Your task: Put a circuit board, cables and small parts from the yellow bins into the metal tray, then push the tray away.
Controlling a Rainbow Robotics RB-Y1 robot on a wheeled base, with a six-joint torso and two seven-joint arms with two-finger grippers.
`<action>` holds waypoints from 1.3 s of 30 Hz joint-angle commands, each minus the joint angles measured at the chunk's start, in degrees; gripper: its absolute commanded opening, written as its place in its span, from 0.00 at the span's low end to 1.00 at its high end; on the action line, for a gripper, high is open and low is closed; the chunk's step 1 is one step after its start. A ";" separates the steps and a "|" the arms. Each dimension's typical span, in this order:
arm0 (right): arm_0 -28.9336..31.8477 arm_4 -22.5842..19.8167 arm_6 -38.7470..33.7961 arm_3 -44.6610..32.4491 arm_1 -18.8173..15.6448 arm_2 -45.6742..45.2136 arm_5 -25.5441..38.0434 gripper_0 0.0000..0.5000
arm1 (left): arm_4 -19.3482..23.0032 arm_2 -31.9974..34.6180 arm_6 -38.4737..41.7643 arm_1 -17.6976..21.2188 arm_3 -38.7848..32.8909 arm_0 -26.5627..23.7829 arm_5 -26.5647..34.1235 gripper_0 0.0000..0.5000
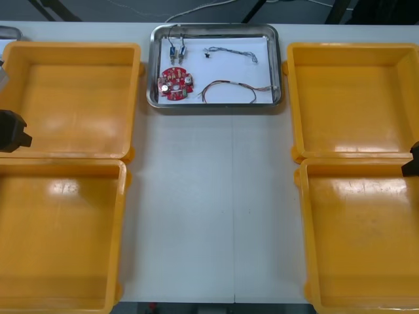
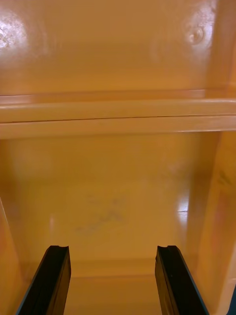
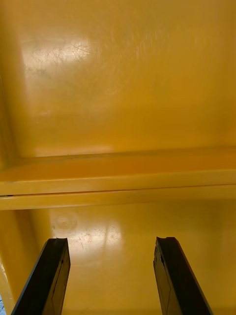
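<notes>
1. The metal tray sits at the far middle of the bench, between the two far bins. It is white inside.
2. In the tray I find a round red circuit board in the near-left corner. The small metal parts lie side by side just beyond it.
3. A twisted blue and white cable lies on the far-right side of the tray. A red and yellow cable curves along the near-right side, apart from the board.
4. The yellow bins flank the bench, two on each side. Their glossy floors catch the light.
5. The left gripper hangs over the left pair of bins, by the rims where the two meet. Its jaws stand apart, holding nothing.
6. The right gripper hangs likewise over the right pair. Its jaws also stand apart, holding nothing. Both grippers are well away from the tray.
7. My count is four bins, two trays (one just showing at the far-left edge), one board, two small metal parts and two cables.
</notes>
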 commanded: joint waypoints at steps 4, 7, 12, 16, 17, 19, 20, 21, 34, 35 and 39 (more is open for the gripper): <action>0.58 0.53 2.75 -3.60 2.02 -1.37 0.24 1.00 | 0.34 0.02 0.84 0.40 -1.73 0.89 0.35 1.00; 0.58 0.53 2.75 -3.60 2.02 -1.37 0.24 1.00 | 0.34 0.02 0.84 0.40 -1.73 0.89 0.35 1.00; 0.58 0.53 2.75 -3.60 2.02 -1.37 0.24 1.00 | 0.34 0.02 0.84 0.40 -1.73 0.89 0.35 1.00; 0.58 0.53 2.75 -3.60 2.02 -1.37 0.24 1.00 | 0.34 0.02 0.84 0.40 -1.73 0.89 0.35 1.00; 0.58 0.53 2.75 -3.60 2.02 -1.37 0.24 1.00 | 0.34 0.02 0.84 0.40 -1.73 0.89 0.35 1.00; 0.58 0.53 2.75 -3.60 2.02 -1.37 0.24 1.00 | 0.34 0.02 0.84 0.40 -1.73 0.89 0.35 1.00; 0.58 0.53 2.75 -3.60 2.02 -1.37 0.24 1.00 | 0.34 0.02 0.84 0.40 -1.73 0.89 0.35 1.00; 0.58 0.53 2.75 -3.60 2.02 -1.37 0.24 1.00 | 0.34 0.02 0.84 0.40 -1.73 0.89 0.35 1.00; 0.58 0.53 2.75 -3.60 2.02 -1.37 0.24 1.00 | 0.34 0.02 0.84 0.40 -1.73 0.89 0.35 1.00; 0.58 0.53 2.75 -3.60 2.02 -1.37 0.24 1.00 | 0.34 0.02 0.84 0.40 -1.73 0.89 0.35 1.00; 0.58 0.53 2.75 -3.60 2.02 -1.37 0.24 1.00 | 0.34 0.02 0.84 0.40 -1.73 0.89 0.35 1.00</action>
